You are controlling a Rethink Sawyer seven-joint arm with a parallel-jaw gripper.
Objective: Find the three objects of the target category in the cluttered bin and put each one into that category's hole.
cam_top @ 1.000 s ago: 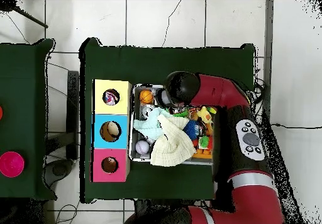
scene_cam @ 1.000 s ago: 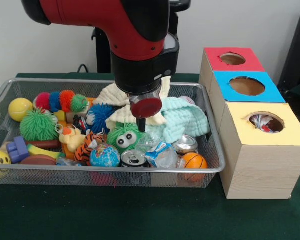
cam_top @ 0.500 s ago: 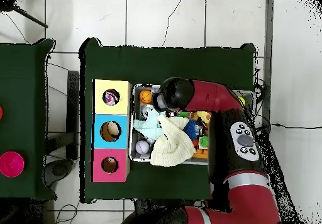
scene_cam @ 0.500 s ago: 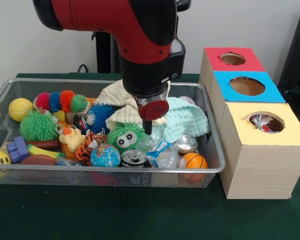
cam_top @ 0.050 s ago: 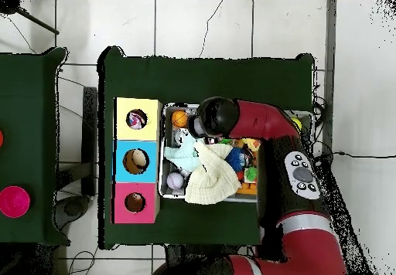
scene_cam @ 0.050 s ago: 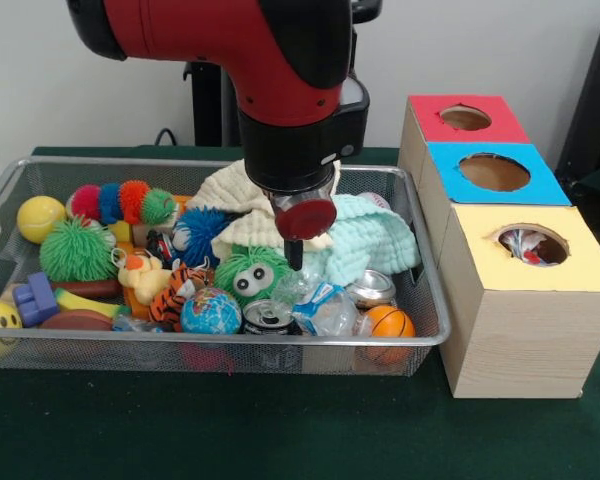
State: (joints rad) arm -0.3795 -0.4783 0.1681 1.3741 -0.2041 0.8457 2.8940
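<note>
1. The wire mesh bin [scene_cam @ 0.050 s ago: 40,170] is packed with spiky rubber puff balls, a fuzzy green googly-eyed toy [scene_cam @ 0.050 s ago: 248,274], a knitted cream cloth [scene_cam @ 0.050 s ago: 232,190], a soft mint towel [scene_cam @ 0.050 s ago: 365,240], shiny cans [scene_cam @ 0.050 s ago: 268,317], a crinkly clear plastic bottle [scene_cam @ 0.050 s ago: 320,305] and a little basketball [scene_cam @ 0.050 s ago: 388,322].
2. The wooden boxes [scene_cam @ 0.050 s ago: 520,320] beside the bin have round holes in red, blue and yellow tops; something crumpled shows inside the yellow hole [scene_cam @ 0.050 s ago: 532,245].
3. Since half a second ago, nothing in the bin has moved and the arm has barely shifted.
4. The red arm comes down over the bin's middle, and the gripper [scene_cam @ 0.050 s ago: 294,255] hangs just above the bottle, next to the green toy. Can't tell if the claw is open or closed.
</note>
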